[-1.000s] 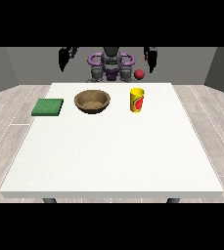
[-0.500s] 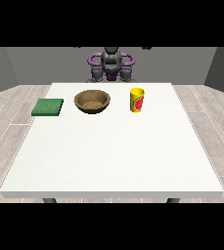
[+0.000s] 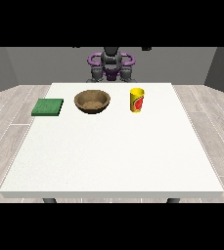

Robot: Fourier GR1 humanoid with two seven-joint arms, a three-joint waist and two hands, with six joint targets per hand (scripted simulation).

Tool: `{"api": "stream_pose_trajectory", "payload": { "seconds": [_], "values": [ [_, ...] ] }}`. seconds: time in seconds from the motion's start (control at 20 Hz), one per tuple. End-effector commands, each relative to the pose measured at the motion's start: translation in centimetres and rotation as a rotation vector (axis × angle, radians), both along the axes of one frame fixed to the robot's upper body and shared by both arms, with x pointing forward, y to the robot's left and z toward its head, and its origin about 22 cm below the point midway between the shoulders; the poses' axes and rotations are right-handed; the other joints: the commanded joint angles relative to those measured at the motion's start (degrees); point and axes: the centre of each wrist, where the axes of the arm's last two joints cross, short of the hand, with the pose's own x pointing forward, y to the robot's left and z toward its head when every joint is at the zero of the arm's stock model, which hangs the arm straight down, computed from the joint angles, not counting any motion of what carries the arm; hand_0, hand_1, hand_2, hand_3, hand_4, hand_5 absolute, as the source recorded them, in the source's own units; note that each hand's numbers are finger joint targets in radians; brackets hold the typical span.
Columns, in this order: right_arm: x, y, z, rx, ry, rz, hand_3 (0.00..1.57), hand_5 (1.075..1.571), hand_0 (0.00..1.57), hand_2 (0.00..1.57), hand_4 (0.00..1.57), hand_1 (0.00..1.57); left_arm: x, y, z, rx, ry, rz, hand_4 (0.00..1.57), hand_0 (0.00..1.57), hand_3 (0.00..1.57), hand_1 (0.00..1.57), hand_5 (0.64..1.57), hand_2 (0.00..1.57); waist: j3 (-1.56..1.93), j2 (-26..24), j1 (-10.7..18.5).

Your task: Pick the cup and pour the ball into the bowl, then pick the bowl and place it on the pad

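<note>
Compared with a second ago, the arms that were up and spread wide, along with the red ball near the one at the view's right, are gone from sight; the robot [image 3: 111, 66] now just sits tucked in behind the far edge of the bench [image 3: 113, 156]. No hand shows anywhere over the bench, so there's nothing to say about fingers being open or closed.

Moving out from the robot: the cup [image 3: 137, 99] stands upright on the bench, right of centre in the far row. It's yellow with a red mark on its side, open top, and I can't see what's inside from this angle. Just left of it, clearly apart, sits the bowl [image 3: 92, 101], brown and wooden-looking, round and shallow, upright, with a speckled inside. Further left again, near the bench's left edge, the pad [image 3: 48, 107] lies flat, a dark green square. All three sit roughly in a line, none touching another.
</note>
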Motion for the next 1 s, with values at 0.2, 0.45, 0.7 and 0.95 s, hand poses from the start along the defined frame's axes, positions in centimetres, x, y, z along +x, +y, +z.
{"api": "stream_pose_trajectory", "payload": {
  "seconds": [0.2,0.45,0.7,0.95],
  "values": [
    [2.9,0.5,0.8,0.013,-0.266,0.017,0.0,1.542,0.0,0.0,0.71,0.0,2.9,-0.3,-0.8,0.07,-0.296,0.033,0.55,0.0,0.0,0.0,1.513,0.0,0.01,19.45,-0.12],
    [3.3,-1.7,-0.6,0.026,-0.317,0.033,0.0,1.551,0.0,0.0,0.69,0.0,4.0,1.4,-3.6,0.131,-0.313,0.057,0.53,0.0,0.0,0.0,1.491,0.0,0.02,22.83,-1.8],
    [3.2,-4.6,-0.5,-0.019,-0.311,0.049,0.0,1.555,0.0,0.0,0.68,0.0,5.0,3.1,-7.8,0.125,-0.267,0.061,0.25,0.0,0.0,0.0,1.475,0.0,0.01,23.16,-3.55],
    [3.6,-6.1,-1.6,0.003,-0.253,0.025,0.0,1.56,0.0,0.0,0.67,0.0,6.1,5.1,-10.9,0.133,-0.201,0.012,0.0,0.0,0.0,0.0,1.441,0.0,0.0,19.62,-1.92]
  ]
}}
